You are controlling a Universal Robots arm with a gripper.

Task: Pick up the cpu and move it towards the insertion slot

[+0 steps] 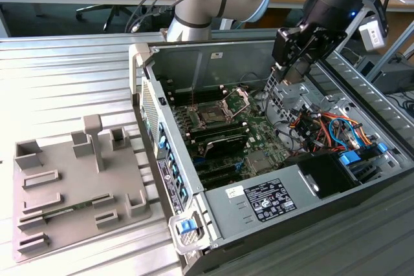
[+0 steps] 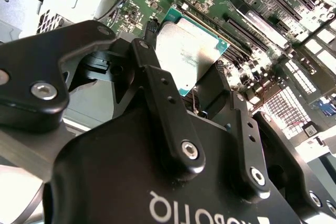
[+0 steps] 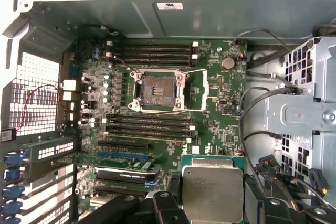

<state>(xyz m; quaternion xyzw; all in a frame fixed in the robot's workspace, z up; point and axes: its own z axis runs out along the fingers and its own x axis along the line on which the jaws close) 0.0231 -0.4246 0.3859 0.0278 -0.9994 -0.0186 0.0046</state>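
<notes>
My gripper (image 1: 289,75) hangs above the open computer case, toward the exterior view's right, shut on the cpu. The cpu (image 2: 190,51) is a flat square chip with a pale silvery top, held by its edges between the black fingers (image 2: 157,85). In the first wrist view the cpu (image 3: 212,188) hovers over the green board, apart from the insertion slot (image 3: 157,91). That slot is a square socket with a dark centre; its metal frame stands hinged open and the wire lever is up. In the exterior view the insertion slot (image 1: 211,117) lies to the left of the gripper and lower.
Long black memory slots (image 3: 152,52) flank the socket. A metal drive cage (image 3: 302,108) and bundled cables (image 1: 323,127) crowd one side of the case. The case walls (image 1: 194,63) rise around the board. A grey plastic tray (image 1: 77,179) holding a green memory stick (image 1: 58,212) sits on the exterior view's left.
</notes>
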